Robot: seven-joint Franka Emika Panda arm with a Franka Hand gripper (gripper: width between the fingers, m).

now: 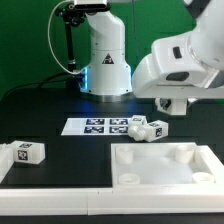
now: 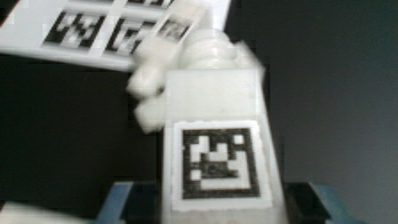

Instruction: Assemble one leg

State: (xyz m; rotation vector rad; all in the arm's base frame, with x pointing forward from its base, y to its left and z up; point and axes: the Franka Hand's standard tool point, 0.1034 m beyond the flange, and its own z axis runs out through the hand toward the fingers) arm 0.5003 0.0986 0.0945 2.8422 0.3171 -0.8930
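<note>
In the wrist view a white leg (image 2: 217, 110) with a black-and-white tag lies lengthwise between my two bluish fingers (image 2: 135, 203), which press on both its sides. My gripper (image 2: 222, 205) is shut on it. A second leg (image 2: 153, 82) lies just beyond its far end. In the exterior view my gripper (image 1: 172, 103) hangs a little above a cluster of legs (image 1: 148, 127) at the right end of the marker board (image 1: 95, 126). The held leg sticks out there just below the hand. Another leg (image 1: 25, 152) lies alone at the exterior view's left.
The large white square panel (image 1: 165, 176) with raised rim and corner holes lies at the front right of the exterior view. The robot base (image 1: 105, 65) stands behind the marker board, which also shows in the wrist view (image 2: 98, 30).
</note>
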